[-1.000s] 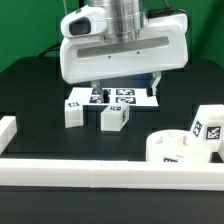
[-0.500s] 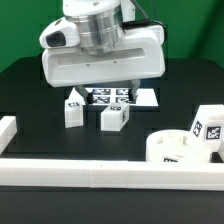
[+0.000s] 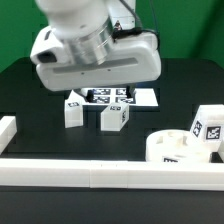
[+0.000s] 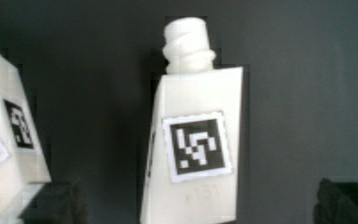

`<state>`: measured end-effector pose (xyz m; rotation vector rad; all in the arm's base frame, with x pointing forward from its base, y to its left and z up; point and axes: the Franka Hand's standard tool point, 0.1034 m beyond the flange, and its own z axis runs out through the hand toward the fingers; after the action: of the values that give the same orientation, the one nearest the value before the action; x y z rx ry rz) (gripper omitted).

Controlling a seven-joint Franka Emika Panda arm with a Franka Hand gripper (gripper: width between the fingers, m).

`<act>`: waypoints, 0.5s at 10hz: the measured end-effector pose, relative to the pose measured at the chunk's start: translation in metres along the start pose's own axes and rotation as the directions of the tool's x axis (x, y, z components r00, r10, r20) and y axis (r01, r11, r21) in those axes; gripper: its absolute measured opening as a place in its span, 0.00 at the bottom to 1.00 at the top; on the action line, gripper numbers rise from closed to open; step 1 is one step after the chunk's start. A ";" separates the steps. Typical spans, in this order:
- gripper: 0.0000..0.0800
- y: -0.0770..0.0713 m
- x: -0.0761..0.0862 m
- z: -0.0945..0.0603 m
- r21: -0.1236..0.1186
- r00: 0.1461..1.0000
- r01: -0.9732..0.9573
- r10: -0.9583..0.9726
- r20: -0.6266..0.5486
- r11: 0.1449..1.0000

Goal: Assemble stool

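Note:
In the wrist view a white stool leg block (image 4: 197, 150) with a threaded tip and a square tag lies on the black table. My gripper (image 4: 201, 205) is open above it, with one dark finger on each side and clear of it. A second tagged piece (image 4: 2, 120) shows at the edge. In the exterior view two leg blocks (image 3: 75, 108) (image 3: 115, 115) stand side by side under my white hand (image 3: 95, 60), whose fingertips show below it. The round seat (image 3: 178, 148) sits at the exterior view's right, with another leg block (image 3: 207, 127) behind it.
The marker board (image 3: 122, 96) lies flat behind the two leg blocks. A long white rail (image 3: 100, 172) runs along the front. A short rail piece (image 3: 8, 130) stands at the exterior view's left.
My hand has swung toward the exterior view's left and tilted, and it now fills more of the view. The leg blocks and the seat have not moved.

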<state>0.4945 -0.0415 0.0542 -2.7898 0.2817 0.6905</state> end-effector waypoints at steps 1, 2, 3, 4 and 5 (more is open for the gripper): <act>0.81 -0.004 0.002 0.002 0.006 0.998 0.008 -0.008 0.062 1.000; 0.81 -0.006 -0.003 0.005 0.018 0.991 0.008 -0.011 0.135 1.000; 0.81 -0.005 -0.001 0.007 0.019 0.982 -0.030 0.026 0.187 0.999; 0.81 0.000 0.005 0.007 0.005 0.979 -0.088 0.086 0.185 0.996; 0.81 0.004 0.007 0.009 -0.007 0.974 -0.106 0.105 0.201 0.994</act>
<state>0.4958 -0.0435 0.0426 -2.6885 0.3920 0.9880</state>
